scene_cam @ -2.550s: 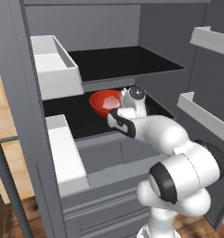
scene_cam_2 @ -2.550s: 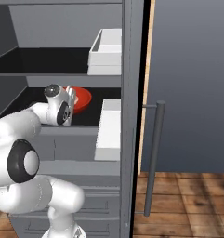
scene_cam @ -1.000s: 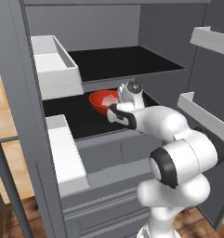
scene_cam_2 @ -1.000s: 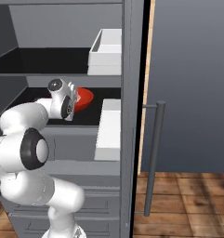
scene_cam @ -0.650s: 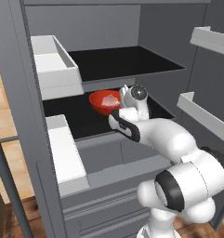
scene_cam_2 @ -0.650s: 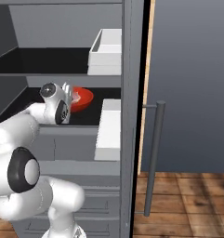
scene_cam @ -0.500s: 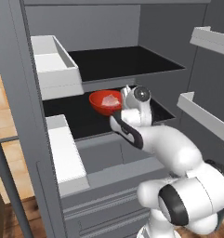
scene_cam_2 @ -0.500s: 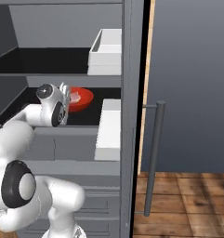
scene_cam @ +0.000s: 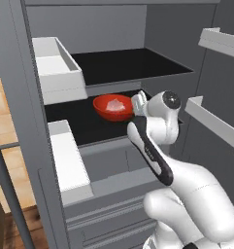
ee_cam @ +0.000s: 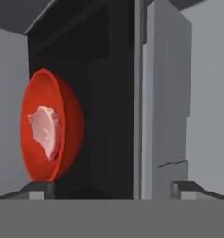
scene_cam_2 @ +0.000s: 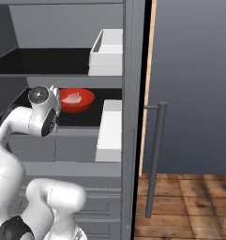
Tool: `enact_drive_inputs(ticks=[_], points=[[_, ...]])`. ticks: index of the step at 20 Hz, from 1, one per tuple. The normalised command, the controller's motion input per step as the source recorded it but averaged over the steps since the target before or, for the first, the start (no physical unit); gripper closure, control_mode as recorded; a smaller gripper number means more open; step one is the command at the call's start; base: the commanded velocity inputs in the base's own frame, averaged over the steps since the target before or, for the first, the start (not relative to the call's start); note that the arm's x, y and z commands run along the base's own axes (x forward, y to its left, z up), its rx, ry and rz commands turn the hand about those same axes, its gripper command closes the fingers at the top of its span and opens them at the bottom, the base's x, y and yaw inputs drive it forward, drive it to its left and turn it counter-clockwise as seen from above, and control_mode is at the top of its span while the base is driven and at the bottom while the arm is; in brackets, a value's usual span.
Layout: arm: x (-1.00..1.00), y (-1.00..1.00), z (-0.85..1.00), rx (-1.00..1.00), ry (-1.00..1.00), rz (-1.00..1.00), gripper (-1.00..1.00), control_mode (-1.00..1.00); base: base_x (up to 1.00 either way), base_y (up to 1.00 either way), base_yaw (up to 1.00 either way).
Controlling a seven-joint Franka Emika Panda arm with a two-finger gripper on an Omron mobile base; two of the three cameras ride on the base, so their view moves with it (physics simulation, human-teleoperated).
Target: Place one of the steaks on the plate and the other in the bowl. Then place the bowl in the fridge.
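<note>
Wide apart and empty, the fingers of my tool stand just short of the red bowl. It rests on the fridge's dark middle shelf, with the pale pink steak lying inside it; a white bin sits above.

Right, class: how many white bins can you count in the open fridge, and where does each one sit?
2. One white bin sits on the upper shelf; the other white bin sits lower, in front of the red bowl's shelf. More may be hidden out of frame.
</note>
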Motion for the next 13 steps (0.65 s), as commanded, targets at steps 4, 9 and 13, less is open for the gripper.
enact_drive_inputs(ticks=[4,9,13], points=[[-0.65,0.00,0.37,0.00,0.15,0.23,-1.00,-1.00,0.00,0.00,0.00],[-0.34,0.00,0.17,-0.33,0.05,0.26,-1.00,-1.00,0.00,0.00,0.00],[-0.38,-0.02,-0.19,-0.58,0.00,0.29,-1.00,-1.00,0.00,0.00,0.00]])
